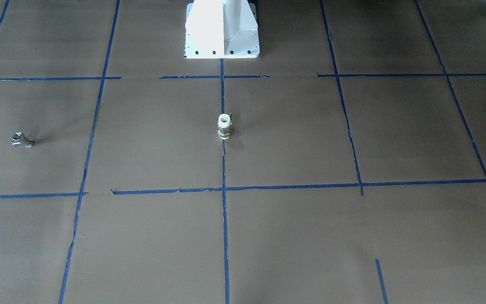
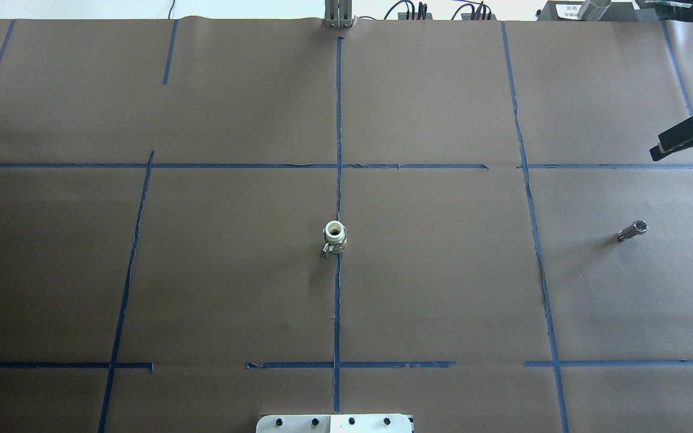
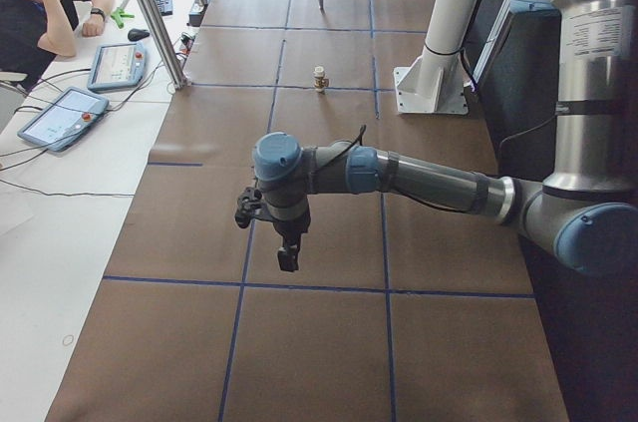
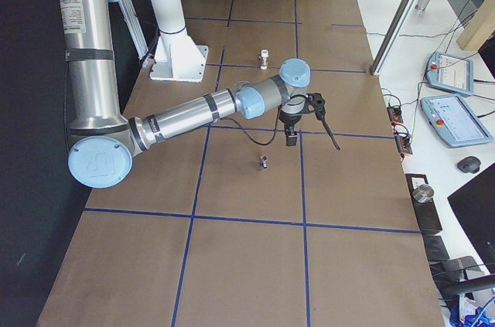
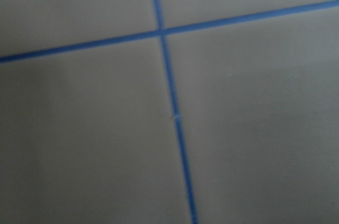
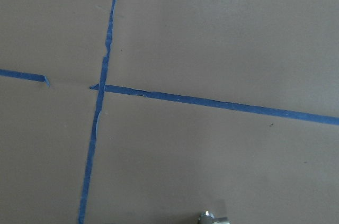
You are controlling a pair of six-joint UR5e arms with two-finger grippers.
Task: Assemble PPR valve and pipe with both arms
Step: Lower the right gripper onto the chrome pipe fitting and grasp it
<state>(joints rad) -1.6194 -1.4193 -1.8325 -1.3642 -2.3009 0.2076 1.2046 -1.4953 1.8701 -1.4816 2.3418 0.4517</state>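
Note:
The PPR valve [image 2: 334, 236], white on top with a brass body and a small handle, stands upright on the centre tape line; it also shows in the front view [image 1: 224, 126]. A short silvery metal pipe piece [image 2: 632, 230] stands far to the right, also seen in the front view [image 1: 22, 140] and at the bottom edge of the right wrist view [image 6: 212, 217]. My right gripper [image 2: 662, 146] hovers beyond that piece, holding nothing; I cannot tell whether it is open. My left gripper [image 3: 287, 254] hangs above bare paper far from the valve, and whether it is open cannot be told.
Brown paper with a grid of blue tape lines [image 2: 338, 120] covers the table. The white robot base [image 1: 222, 29] stands at the robot's edge. An operator [image 3: 40, 3] sits beside the table with teach pendants [image 3: 60, 115].

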